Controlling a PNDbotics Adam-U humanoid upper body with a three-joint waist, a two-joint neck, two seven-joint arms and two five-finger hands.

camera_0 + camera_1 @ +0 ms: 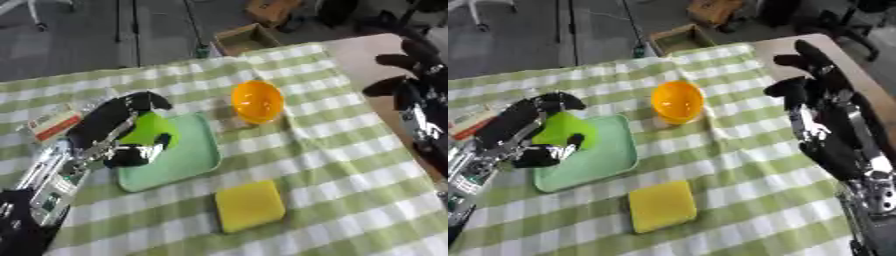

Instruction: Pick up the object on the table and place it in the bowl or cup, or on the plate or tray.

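Observation:
My left hand [107,126] is open around a bright green object [150,131], fingers above it and thumb below. The object overlaps the left part of a pale green tray [188,160] on the checked cloth; I cannot tell whether the object touches the tray. An orange bowl [257,101] stands just right of the tray's far corner. A flat yellow square block [250,205] lies on the cloth in front of the tray. My right hand [820,80] hangs open over the table's right edge, holding nothing.
A small packet with a red label [54,125] lies at the left edge of the cloth. The bare tabletop [363,52] shows at the far right corner. A cardboard box [248,38] sits on the floor beyond the table.

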